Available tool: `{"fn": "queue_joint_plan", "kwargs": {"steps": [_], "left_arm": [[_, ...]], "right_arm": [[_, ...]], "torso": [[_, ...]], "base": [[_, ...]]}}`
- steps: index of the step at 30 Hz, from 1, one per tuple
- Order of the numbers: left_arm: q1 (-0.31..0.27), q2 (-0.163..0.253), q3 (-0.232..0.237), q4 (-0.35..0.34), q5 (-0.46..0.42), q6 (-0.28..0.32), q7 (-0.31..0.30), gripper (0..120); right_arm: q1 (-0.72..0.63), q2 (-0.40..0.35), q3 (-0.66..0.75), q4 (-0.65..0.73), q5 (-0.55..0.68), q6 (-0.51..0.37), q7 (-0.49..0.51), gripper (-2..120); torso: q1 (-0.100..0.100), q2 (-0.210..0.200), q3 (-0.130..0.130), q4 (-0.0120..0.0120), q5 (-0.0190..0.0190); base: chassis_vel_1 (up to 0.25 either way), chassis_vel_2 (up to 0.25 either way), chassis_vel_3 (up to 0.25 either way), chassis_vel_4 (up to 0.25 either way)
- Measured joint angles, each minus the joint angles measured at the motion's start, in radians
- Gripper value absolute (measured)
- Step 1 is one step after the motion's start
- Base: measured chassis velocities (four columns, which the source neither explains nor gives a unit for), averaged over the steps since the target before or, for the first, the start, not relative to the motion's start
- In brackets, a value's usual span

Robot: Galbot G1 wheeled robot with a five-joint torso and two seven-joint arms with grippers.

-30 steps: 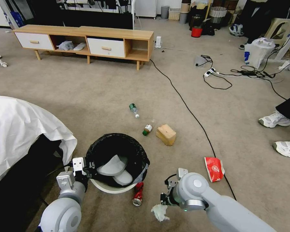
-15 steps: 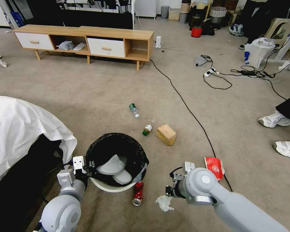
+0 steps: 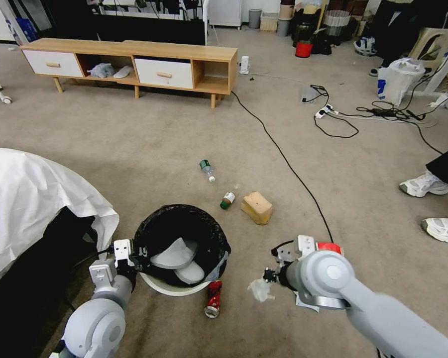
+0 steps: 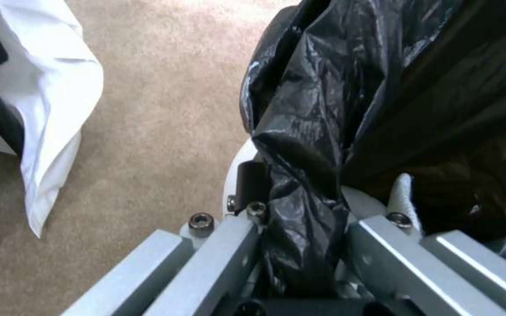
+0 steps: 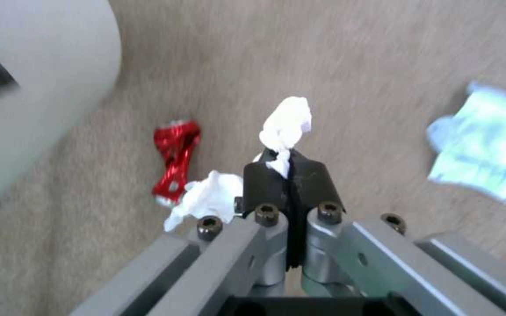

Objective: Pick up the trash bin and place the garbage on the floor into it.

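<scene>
My left gripper (image 3: 134, 258) is clamped on the bag-lined rim of the trash bin (image 3: 181, 248), which holds two grey slippers (image 3: 176, 261). My right gripper (image 5: 289, 169) pinches one white tissue (image 5: 287, 120) above the floor (image 3: 134, 149), beside the bin. Below it lie one crushed red can (image 5: 174, 156) and one pale blue tissue (image 5: 484, 142); farther ahead are two bottles (image 3: 207, 170) and one tan box (image 3: 256, 207).
</scene>
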Motion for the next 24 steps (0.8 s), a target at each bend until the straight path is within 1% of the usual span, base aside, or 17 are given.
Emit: {"fn": "queue_joint_plan", "kwargs": {"steps": [3, 5, 6, 7, 9, 11, 12, 15, 18, 19, 20, 21, 23, 24], "left_arm": [[-0.001, 0.003, 0.003, 0.003, -0.011, 0.001, 0.003, 1], [-0.004, 0.005, 0.013, 0.018, -0.031, 0.006, 0.006, 1], [-0.004, 0.005, 0.013, 0.018, -0.031, 0.006, 0.006, 1], [-0.009, 0.006, 0.020, 0.024, -0.044, 0.008, 0.007, 1], [-0.012, 0.006, 0.024, 0.026, -0.052, 0.011, 0.006, 1], [-0.025, 0.008, 0.038, 0.031, -0.074, 0.019, 0.002, 1], [-0.025, 0.008, 0.038, 0.031, -0.074, 0.019, 0.002, 1], [-0.041, 0.015, 0.053, 0.037, -0.090, 0.023, -0.001, 1], [-0.046, 0.017, 0.058, 0.038, -0.094, 0.025, -0.001, 1], [-0.051, 0.020, 0.065, 0.040, -0.095, 0.027, -0.001, 1], [-0.052, 0.022, 0.069, 0.040, -0.095, 0.028, 0.000, 1], [-0.052, 0.022, 0.069, 0.040, -0.095, 0.028, 0.000, 1], [-0.057, 0.027, 0.083, 0.041, -0.089, 0.032, 0.006, 1], [-0.057, 0.027, 0.083, 0.041, -0.089, 0.032, 0.006, 1]], "right_arm": [[-0.013, -0.020, 0.029, 0.023, -0.020, 0.003, -0.020, 0], [-0.041, -0.063, 0.088, 0.057, -0.078, 0.010, -0.069, 0], [-0.041, -0.063, 0.088, 0.057, -0.078, 0.010, -0.069, 0], [-0.064, -0.090, 0.128, 0.077, -0.105, 0.014, -0.095, 0], [-0.074, -0.101, 0.145, 0.086, -0.115, 0.015, -0.103, 0], [-0.126, -0.145, 0.216, 0.117, -0.177, 0.026, -0.148, 0], [-0.126, -0.145, 0.216, 0.117, -0.177, 0.026, -0.148, 0], [-0.213, -0.201, 0.315, 0.149, -0.297, 0.042, -0.229, 0], [-0.242, -0.218, 0.354, 0.160, -0.325, 0.048, -0.254, 0], [-0.288, -0.249, 0.412, 0.174, -0.367, 0.058, -0.301, 0], [-0.309, -0.262, 0.441, 0.179, -0.392, 0.063, -0.334, 0], [-0.309, -0.262, 0.441, 0.179, -0.392, 0.063, -0.334, 0], [-0.337, -0.282, 0.497, 0.189, -0.444, 0.075, -0.418, 0], [-0.337, -0.282, 0.497, 0.189, -0.444, 0.075, -0.418, 0]], "torso": [[0.000, 0.000, 0.000, 0.0000, 0.0003], [0.000, 0.000, 0.000, 0.0000, 0.0000], [0.000, 0.000, 0.000, 0.0000, 0.0000], [0.000, 0.000, 0.000, 0.0000, 0.0003], [0.000, 0.000, 0.000, 0.0000, 0.0002], [0.000, 0.000, 0.000, 0.0000, 0.0002], [0.000, 0.000, 0.000, 0.0000, 0.0002], [0.000, 0.000, 0.000, -0.0001, 0.0003], [0.000, 0.000, 0.000, -0.0003, 0.0002], [0.000, 0.000, 0.000, -0.0002, 0.0002], [0.000, 0.000, 0.000, 0.0000, 0.0003], [0.000, 0.000, 0.000, 0.0000, 0.0003], [0.000, 0.000, 0.000, -0.0002, 0.0000], [0.000, 0.000, 0.000, -0.0002, 0.0000]], "base": [[0.000, 0.000, 0.000, 0.000], [0.000, 0.000, 0.000, 0.000], [0.000, 0.000, 0.000, 0.000], [0.000, 0.000, 0.000, 0.000], [0.000, 0.000, 0.000, 0.000], [0.000, 0.000, 0.000, 0.000], [0.000, 0.000, 0.000, 0.000], [0.000, 0.000, 0.000, 0.000], [0.000, 0.000, 0.000, 0.000], [0.000, 0.000, 0.000, 0.000], [0.000, 0.000, 0.000, 0.000], [0.000, 0.000, 0.000, 0.000], [0.000, 0.000, 0.000, 0.000], [0.000, 0.000, 0.000, 0.000]]}}
